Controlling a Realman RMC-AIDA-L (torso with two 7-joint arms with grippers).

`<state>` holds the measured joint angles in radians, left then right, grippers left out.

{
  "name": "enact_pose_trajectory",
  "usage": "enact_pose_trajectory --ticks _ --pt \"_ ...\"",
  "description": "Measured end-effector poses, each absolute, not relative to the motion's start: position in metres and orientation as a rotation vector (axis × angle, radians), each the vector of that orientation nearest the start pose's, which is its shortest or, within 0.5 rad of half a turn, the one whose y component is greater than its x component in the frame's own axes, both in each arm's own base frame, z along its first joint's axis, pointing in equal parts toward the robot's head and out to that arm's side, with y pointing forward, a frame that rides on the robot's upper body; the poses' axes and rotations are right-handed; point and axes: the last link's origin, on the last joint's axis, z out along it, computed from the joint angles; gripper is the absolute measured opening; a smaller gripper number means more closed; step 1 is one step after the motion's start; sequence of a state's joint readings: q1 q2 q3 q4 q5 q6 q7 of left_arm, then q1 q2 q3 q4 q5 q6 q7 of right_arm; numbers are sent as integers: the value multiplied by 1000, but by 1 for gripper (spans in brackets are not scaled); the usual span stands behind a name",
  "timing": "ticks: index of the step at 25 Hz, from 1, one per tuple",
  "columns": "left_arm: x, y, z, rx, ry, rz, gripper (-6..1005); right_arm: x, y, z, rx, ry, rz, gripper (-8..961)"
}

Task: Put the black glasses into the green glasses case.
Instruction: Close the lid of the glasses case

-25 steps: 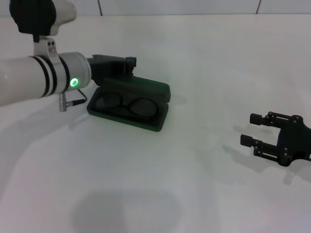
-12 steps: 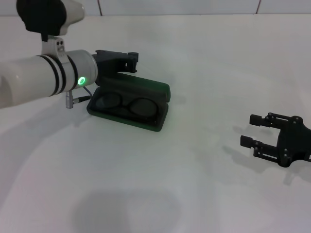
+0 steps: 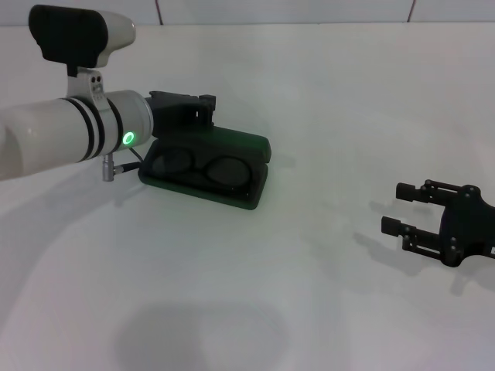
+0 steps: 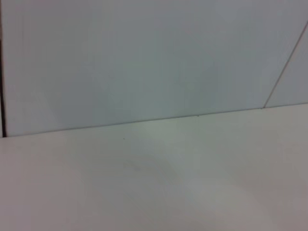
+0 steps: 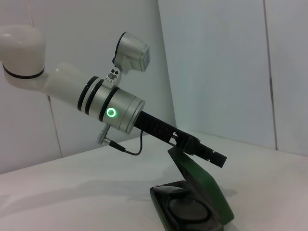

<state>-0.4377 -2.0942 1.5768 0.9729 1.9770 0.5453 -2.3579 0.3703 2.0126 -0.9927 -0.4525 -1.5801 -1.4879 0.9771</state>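
Even, diffuse overhead light washes the white surface (image 3: 325,154) pale and bright, without harsh glare. Soft, blurred shadows lie under the left arm (image 3: 54,143) and beside the right gripper (image 3: 394,209); a broad faint shadow darkens the surface nearer the camera than the green glasses case (image 3: 232,166). The left wrist view is flat and hazy.

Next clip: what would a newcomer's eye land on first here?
Probably the open green glasses case left of centre on the white table, with the black glasses lying inside. The left gripper sits at the raised lid's top edge, while the right gripper waits open, far right.
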Motion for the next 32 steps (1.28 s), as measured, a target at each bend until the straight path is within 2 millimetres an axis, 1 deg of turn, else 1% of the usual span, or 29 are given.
enact_pose_trajectory --ticks 7,15,25,26,32 --pt "-229 388 -55 -2202 -1053 -343 108 298 288 -16 -2624 410 789 595" --pt "-235 381 -55 -2213 -1024 -375 110 298 289 -16 -2623 410 789 595" --pt "-243 373 -55 -2228 -953 -374 113 297 290 -16 -2624 406 789 595" --pt "-247 369 -56 -2233 -926 -379 113 297 291 -16 -2625 404 787 596" --pt "-254 363 -62 -2248 -897 -398 114 295 293 -17 -2627 401 785 596"
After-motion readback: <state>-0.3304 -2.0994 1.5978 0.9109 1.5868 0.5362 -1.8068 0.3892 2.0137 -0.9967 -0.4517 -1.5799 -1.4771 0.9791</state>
